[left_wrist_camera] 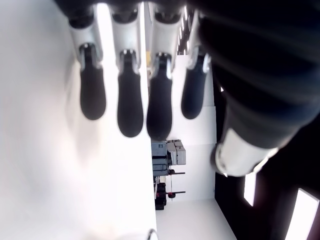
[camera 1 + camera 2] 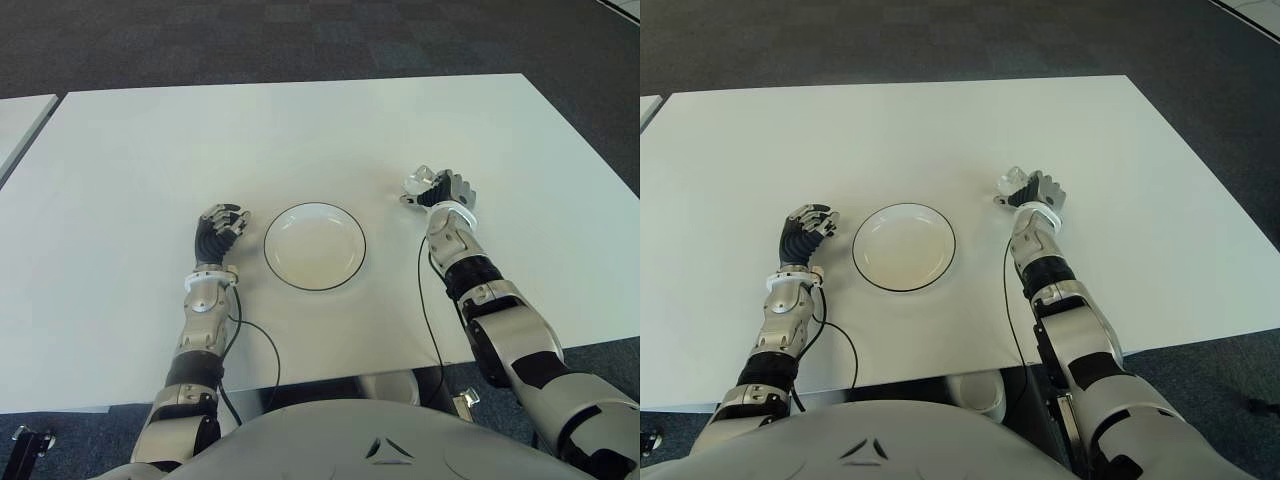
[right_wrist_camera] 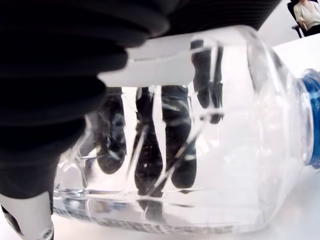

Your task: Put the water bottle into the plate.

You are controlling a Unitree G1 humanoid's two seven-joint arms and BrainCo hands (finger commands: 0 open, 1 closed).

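Water bottle [image 3: 200, 125]: clear plastic, ribbed, blue cap; clamped in the right hand [image 2: 440, 190], dark fingers [image 3: 150, 150] seen through its wall, thumb over the near side; it lies on its side low over the counter [image 2: 300, 130], whether touching cannot be told; in the right wrist view the long axis runs roughly level, cap end leading away from the palm; in the eye views only a small clear part shows at the hand's plate-facing side, so its heading across the counter cannot be told.

Plate [image 2: 315, 246]: round, white, shallow, thin dark rim; holds nothing; sits around the middle of the counter between the two hands, well apart from the bottle.

Left hand [image 2: 218, 230]: just beside the plate on its left side; fingers [image 1: 130, 105] loosely curled with black rubbery pads, holding nothing.

Counter: white, smooth, matte, rectangular; a second white surface [image 2: 20, 120] stands off its far left corner.

Floor [image 2: 300, 40]: dark carpet tiles.

Arms: grey and black segmented shells; thin black cables [image 2: 432, 310] trailing from the forearms.
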